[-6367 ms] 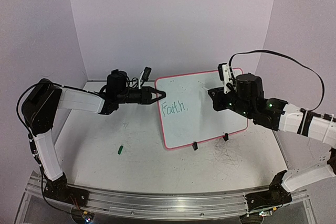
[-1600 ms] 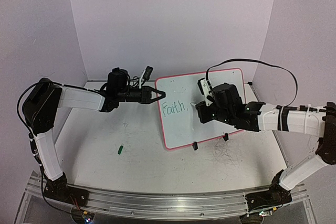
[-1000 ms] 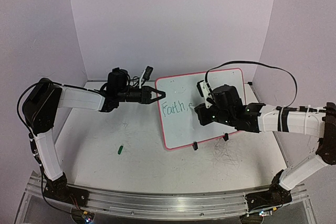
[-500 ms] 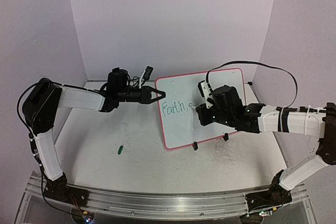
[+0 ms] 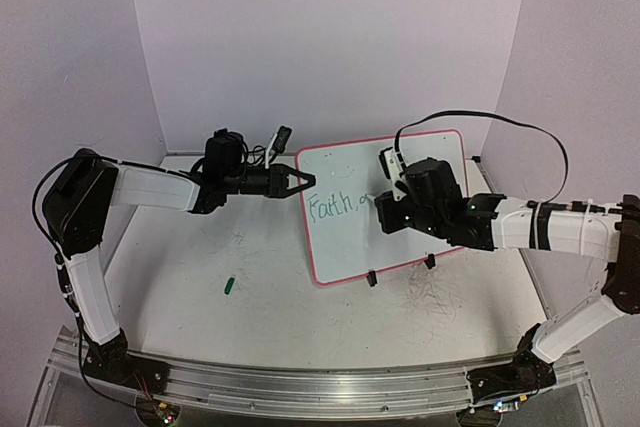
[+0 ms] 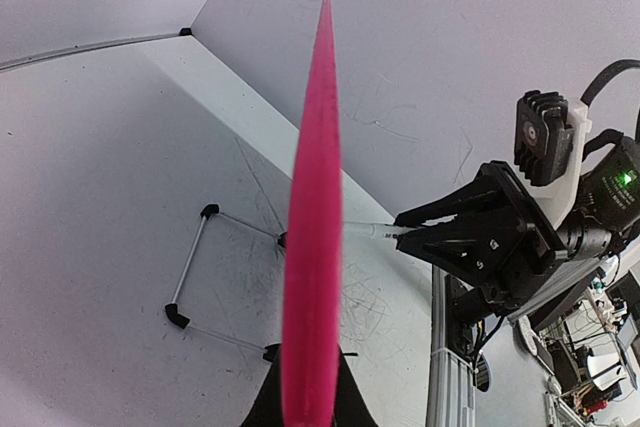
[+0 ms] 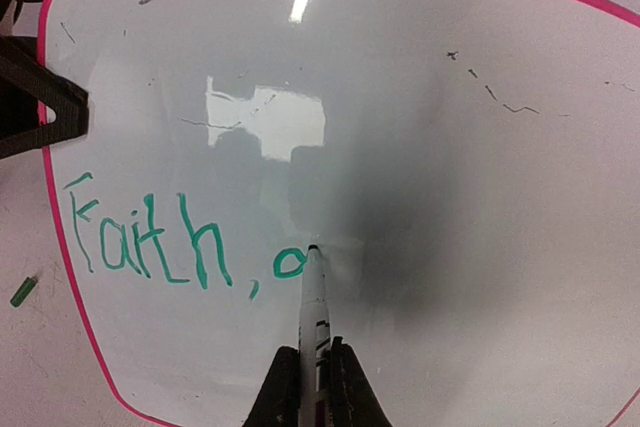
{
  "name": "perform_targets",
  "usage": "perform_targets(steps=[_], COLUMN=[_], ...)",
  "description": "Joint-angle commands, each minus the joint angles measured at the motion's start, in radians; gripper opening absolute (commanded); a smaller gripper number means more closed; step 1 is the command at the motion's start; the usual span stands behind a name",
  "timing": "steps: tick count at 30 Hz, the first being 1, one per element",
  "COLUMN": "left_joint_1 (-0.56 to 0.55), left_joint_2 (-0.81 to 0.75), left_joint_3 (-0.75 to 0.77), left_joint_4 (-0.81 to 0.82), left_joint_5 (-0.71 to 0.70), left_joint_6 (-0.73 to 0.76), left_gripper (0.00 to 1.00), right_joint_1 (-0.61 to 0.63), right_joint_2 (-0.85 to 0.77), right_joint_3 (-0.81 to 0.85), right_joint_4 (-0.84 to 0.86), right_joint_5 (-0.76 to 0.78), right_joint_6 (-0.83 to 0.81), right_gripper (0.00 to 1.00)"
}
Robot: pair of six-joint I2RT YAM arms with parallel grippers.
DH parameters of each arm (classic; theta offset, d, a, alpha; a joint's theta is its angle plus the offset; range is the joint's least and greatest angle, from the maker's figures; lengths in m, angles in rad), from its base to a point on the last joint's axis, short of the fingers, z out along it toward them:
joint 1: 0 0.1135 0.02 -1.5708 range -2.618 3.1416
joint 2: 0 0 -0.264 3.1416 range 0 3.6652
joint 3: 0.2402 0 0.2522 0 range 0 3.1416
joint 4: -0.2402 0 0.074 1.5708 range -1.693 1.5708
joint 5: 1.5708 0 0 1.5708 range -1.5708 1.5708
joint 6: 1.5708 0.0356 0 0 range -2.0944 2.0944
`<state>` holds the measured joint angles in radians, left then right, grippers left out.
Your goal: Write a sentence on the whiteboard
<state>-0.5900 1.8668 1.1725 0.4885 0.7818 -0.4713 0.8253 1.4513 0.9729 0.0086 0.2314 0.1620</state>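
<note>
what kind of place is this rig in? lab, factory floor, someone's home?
Probably a lab test cell. Plain lilac walls box in a scuffed white tabletop, two arms sit on an aluminium rail, and the only props are a whiteboard and a marker.

On the worktop (image 5: 270, 297), toward the back: whiteboard (image 5: 345, 242), standing on its feet. At its left edge, left fingers (image 5: 300, 183), clamped over the frame. Before its face, right fingers (image 7: 290, 385) with a marker (image 7: 313, 297), tip touching at the right end of the sentence (image 7: 150, 242). Front-left, well apart, small cap (image 5: 229, 285).
</note>
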Motion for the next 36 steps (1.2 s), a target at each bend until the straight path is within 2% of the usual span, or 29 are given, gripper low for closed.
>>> perform_targets(steps=[1,15,26,31,36], left_joint_1=[0.004,0.004,0.004,0.004,0.003], left_joint_2=[-0.009,-0.005,-0.008,-0.015,-0.015], left_joint_3=[0.023,0.021,0.014,0.006,0.003], left_joint_4=[-0.087,-0.088,-0.088,-0.088,-0.09], left_joint_5=[-0.075,-0.072,-0.078,-0.08,-0.081], left_joint_6=[0.019,0.023,0.023,0.026,0.031], left_gripper=[0.0,0.0,0.0,0.0,0.0], right_joint_1=[-0.006,-0.002,0.019,-0.002,-0.052], right_joint_2=[-0.007,-0.039,-0.01,-0.097,-0.158], right_joint_3=[-0.008,-0.09,0.01,-0.012,-0.062], right_joint_4=[0.016,-0.038,0.011,0.011,0.011], right_joint_5=[0.009,-0.041,-0.076,-0.009,-0.023], right_joint_6=[0.015,0.051,0.053,0.023,-0.013], right_gripper=[0.0,0.0,0.0,0.0,0.0])
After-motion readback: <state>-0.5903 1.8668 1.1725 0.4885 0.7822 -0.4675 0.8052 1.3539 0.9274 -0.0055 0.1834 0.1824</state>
